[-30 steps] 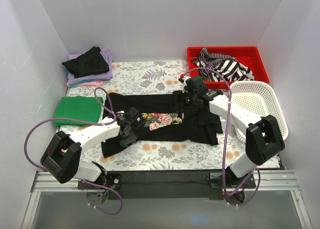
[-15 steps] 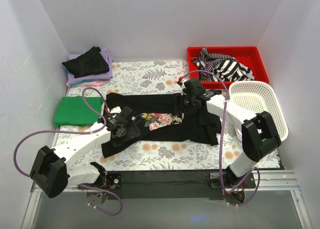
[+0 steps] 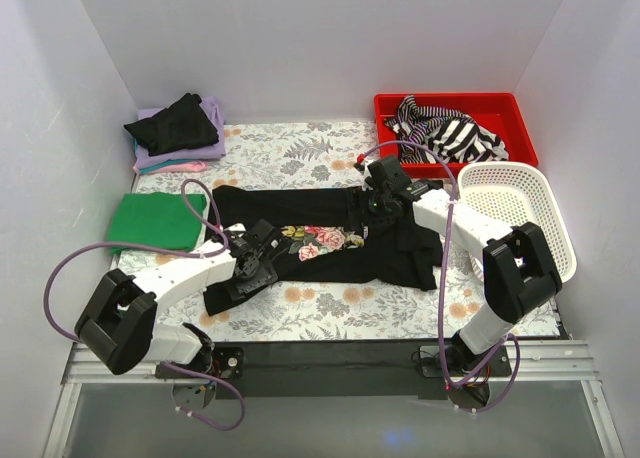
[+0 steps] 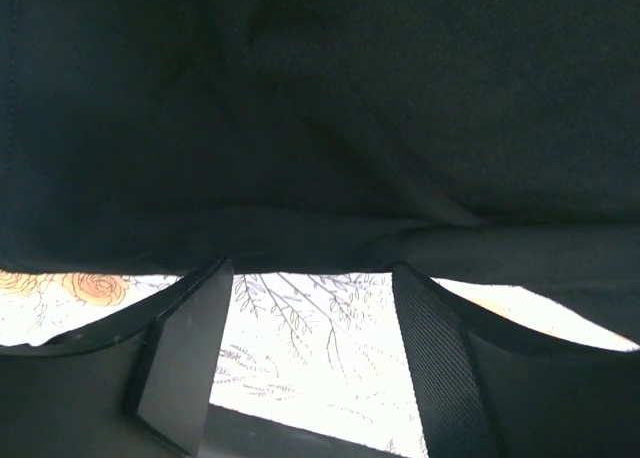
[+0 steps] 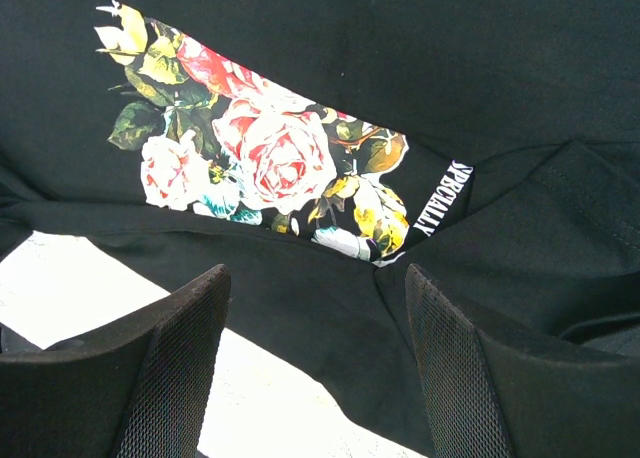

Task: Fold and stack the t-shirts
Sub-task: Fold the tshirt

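Jaws gape on both sides; black floral t-shirt [image 3: 340, 265] lies spread beneath.

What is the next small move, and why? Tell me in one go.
Probably ease the left gripper forward and down, then shut on the near edge of the black shirt. Its jaws stand open with that edge lying just at their tips and the floral table covering bare between them. The right gripper hangs open over the rose print, holding nothing.
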Available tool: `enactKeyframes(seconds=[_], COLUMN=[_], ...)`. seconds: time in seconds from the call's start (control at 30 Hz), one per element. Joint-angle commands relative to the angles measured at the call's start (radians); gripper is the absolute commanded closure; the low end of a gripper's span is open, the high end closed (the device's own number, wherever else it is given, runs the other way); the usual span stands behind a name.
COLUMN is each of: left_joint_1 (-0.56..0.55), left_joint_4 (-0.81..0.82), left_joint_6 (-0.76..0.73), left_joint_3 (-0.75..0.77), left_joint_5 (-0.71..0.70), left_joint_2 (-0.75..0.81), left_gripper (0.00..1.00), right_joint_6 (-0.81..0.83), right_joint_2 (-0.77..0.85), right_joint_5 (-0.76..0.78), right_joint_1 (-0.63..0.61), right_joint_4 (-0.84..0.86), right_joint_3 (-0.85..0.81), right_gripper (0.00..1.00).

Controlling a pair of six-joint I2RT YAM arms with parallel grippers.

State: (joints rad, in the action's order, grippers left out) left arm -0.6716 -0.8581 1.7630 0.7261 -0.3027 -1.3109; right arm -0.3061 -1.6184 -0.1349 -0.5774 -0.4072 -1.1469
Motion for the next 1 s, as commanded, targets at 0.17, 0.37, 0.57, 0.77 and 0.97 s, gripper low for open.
enactKeyframes(seconds=[0.17,0.37,0.57,0.77,0.97], left_joint_1=[-0.005,-0.005,-0.005,-0.006,-0.005], left_joint_4=[0.044,0.037,0.039,0.025,0.031], left_joint_6=[0.016,0.019,0.013,0.015,0.021], left_joint_3=[-0.027,-0.030,-0.036,-0.007,0.019], left_joint_5=[-0.032,-0.038,-0.050,-0.062,-0.052], left_joint_2=[-0.008,0.015,0.050,-0.029,-0.172], left_gripper=[0.67,1.00,0.90,0.62,0.53], right_joint_6=[0.019,0.019,0.018,0.019,0.024], right_joint_2=[-0.009,-0.012,-0.005,-0.012,-0.015], right_joint_5=[-0.015,-0.012,-0.015,-0.019,-0.026], right_joint_1=[0.001,0.001,0.001,0.001,0.002], right_joint_4=[0.028,0.028,0.030,0.028,0.030], right_joint_3=[0.016,0.022,0.029,0.027,0.027], right_gripper=[0.24,0.24,0.24,0.24,0.24])
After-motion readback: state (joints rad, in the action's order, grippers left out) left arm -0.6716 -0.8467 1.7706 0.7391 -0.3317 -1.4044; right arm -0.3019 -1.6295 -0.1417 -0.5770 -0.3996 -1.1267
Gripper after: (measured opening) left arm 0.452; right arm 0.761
